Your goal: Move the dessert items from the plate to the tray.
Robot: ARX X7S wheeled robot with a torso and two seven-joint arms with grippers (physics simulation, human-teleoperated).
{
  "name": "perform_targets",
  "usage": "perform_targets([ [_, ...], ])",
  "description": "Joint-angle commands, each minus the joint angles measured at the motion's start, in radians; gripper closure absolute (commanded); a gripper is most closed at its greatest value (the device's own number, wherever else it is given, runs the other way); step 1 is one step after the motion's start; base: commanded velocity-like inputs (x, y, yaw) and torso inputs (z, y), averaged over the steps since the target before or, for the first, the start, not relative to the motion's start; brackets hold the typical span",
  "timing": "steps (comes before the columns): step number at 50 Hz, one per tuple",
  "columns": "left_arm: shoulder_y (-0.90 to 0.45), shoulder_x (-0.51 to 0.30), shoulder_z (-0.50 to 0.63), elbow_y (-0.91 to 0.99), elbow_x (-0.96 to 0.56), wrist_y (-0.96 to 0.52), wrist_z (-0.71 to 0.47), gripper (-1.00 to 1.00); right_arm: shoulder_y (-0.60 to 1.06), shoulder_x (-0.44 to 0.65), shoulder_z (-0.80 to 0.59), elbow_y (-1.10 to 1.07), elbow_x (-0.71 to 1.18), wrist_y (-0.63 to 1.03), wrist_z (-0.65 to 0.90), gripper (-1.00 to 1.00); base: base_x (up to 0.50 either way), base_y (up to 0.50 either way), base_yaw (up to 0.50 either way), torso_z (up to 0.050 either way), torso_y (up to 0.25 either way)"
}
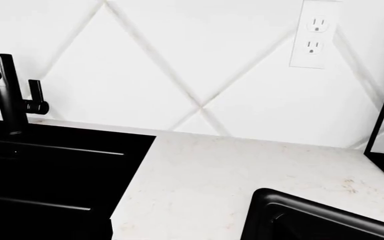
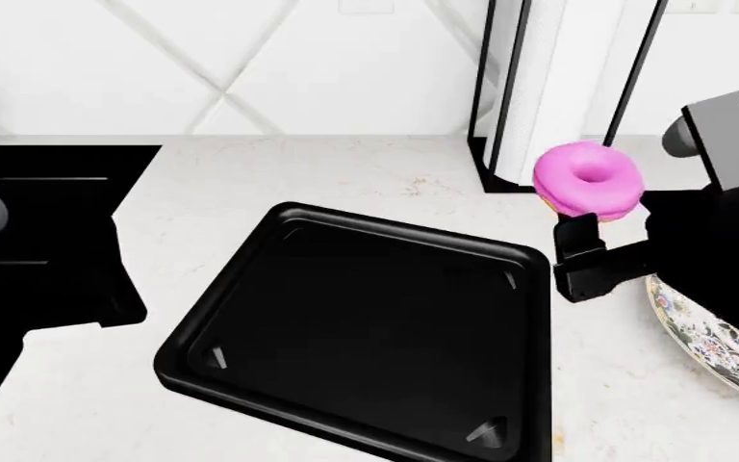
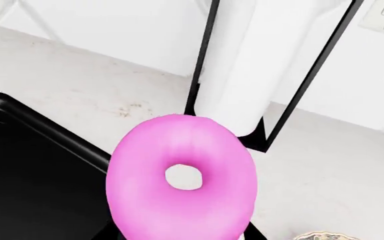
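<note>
A pink-glazed ring donut point(image 2: 588, 181) hangs in the air, held from below by my right gripper point(image 2: 593, 229), which is shut on it. It is just past the right rim of the glossy black tray point(image 2: 369, 337), whose inside is bare. In the right wrist view the donut point(image 3: 182, 180) fills the middle, with the tray point(image 3: 25, 165) beside it. The floral plate point(image 2: 719, 342) lies under the right arm at the right edge, mostly hidden. A sliver of the plate point(image 3: 322, 236) shows in the right wrist view. My left gripper shows at the left edge; its camera sees a tray corner point(image 1: 312, 220).
A black-framed paper towel holder point(image 2: 562, 87) stands against the tiled wall just behind the donut. A black sink point(image 2: 36, 221) with a black faucet point(image 1: 5, 95) lies left of the tray. A wall outlet point(image 1: 315, 32) is above the counter.
</note>
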Motion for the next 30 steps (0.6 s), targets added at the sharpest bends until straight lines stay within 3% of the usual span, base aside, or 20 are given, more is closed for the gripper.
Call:
perform_targets([
  [1,0.009,-0.003,-0.007,0.003,-0.001,0.004,0.000,-1.00,0.022,-0.024,-0.045,-0.041,0.050,-0.011,0.004,1.00,0.00,0.00,0.00,0.000,0.000],
  [30,0.055,0.000,-0.041,0.008,0.020,0.008,0.024,-1.00,-0.068,-0.088,-0.082,-0.113,0.068,-0.060,-0.056,1.00,0.00,0.00,0.00,0.000,0.000],
])
